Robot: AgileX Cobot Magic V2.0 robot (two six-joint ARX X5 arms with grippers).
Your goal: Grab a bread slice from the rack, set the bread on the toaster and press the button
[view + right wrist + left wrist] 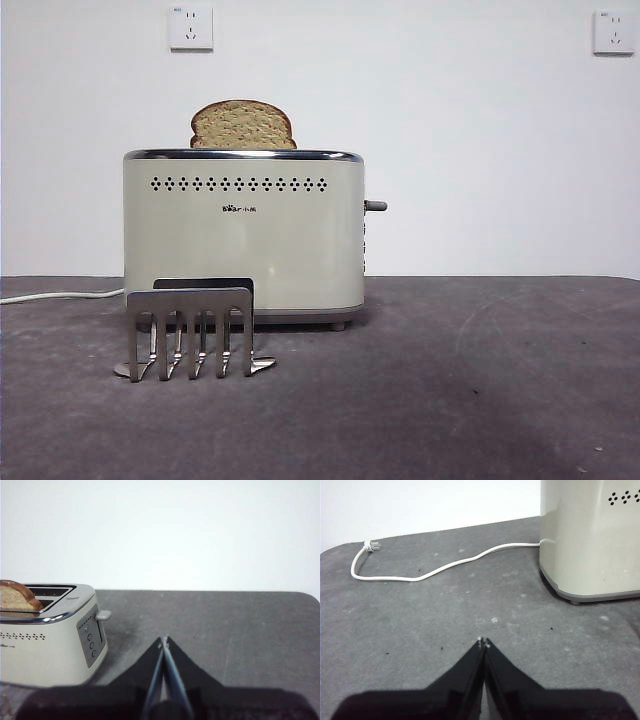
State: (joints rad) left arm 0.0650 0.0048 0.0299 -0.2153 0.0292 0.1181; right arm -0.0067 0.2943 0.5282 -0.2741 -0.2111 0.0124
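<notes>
Cream-beige, the toaster [243, 235] stands mid-table in the front view, the slice of bread [243, 126] poking from its top slot toward 12 o'clock. The button [376, 206] juts from the narrow end at 3 o'clock. An empty steel rack [190, 330] sits in front, at the toaster's 7 o'clock.

Left wrist view: the left gripper [483, 643] has its jaws pressed together, holding nothing, above bare grey table; the white cord [435, 568] trails from the toaster.

Right wrist view: the right gripper [164, 641] is likewise closed and empty, apart from the toaster's button end.
</notes>
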